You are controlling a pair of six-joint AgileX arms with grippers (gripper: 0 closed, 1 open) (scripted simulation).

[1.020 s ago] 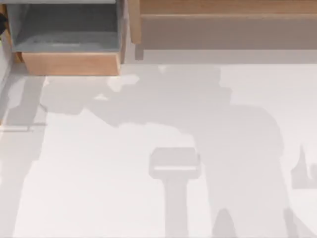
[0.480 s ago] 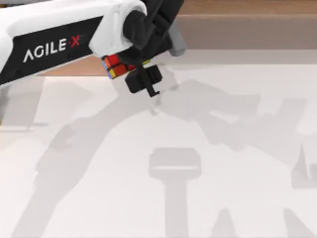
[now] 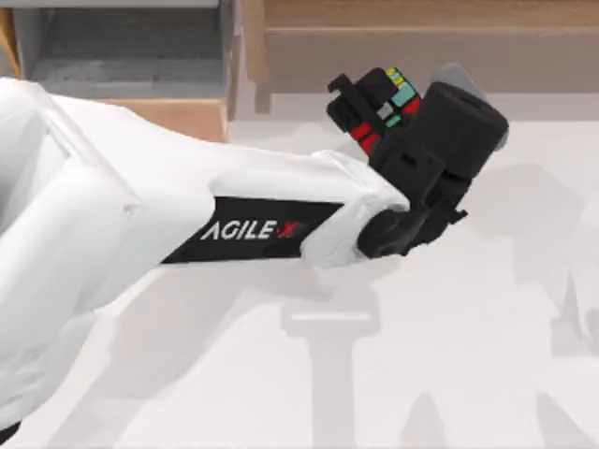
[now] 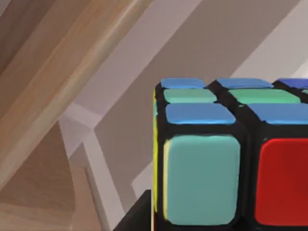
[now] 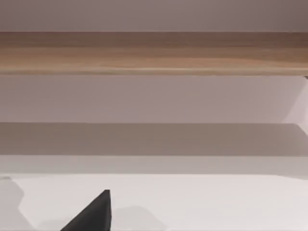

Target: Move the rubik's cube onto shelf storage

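Note:
My left gripper [image 3: 376, 108] is shut on the rubik's cube [image 3: 397, 95], holding it in the air just in front of the shelf storage [image 3: 421, 51], near that unit's left end. The cube is small, with red, teal, grey and yellow stickers on a black grid. The left wrist view has the cube [image 4: 207, 163] up close, showing blue, green, teal and red stickers, with the shelf's wooden edge [image 4: 62, 72] beyond. The shelf storage [image 5: 154, 53] is a long light-brown board over a taupe-grey front. In the right wrist view, a black fingertip [image 5: 94, 215] of my right gripper pokes in over the table.
A smaller grey-lined box [image 3: 122, 56] with a light wood front stands at the back left, next to the shelf. My white left arm [image 3: 187, 234] crosses the table from the left. Shadows of the arms lie on the white tabletop [image 3: 487, 355].
My left arm has swept to the right with the cube in its gripper, from in front of the grey-lined box to the shelf storage's left end.

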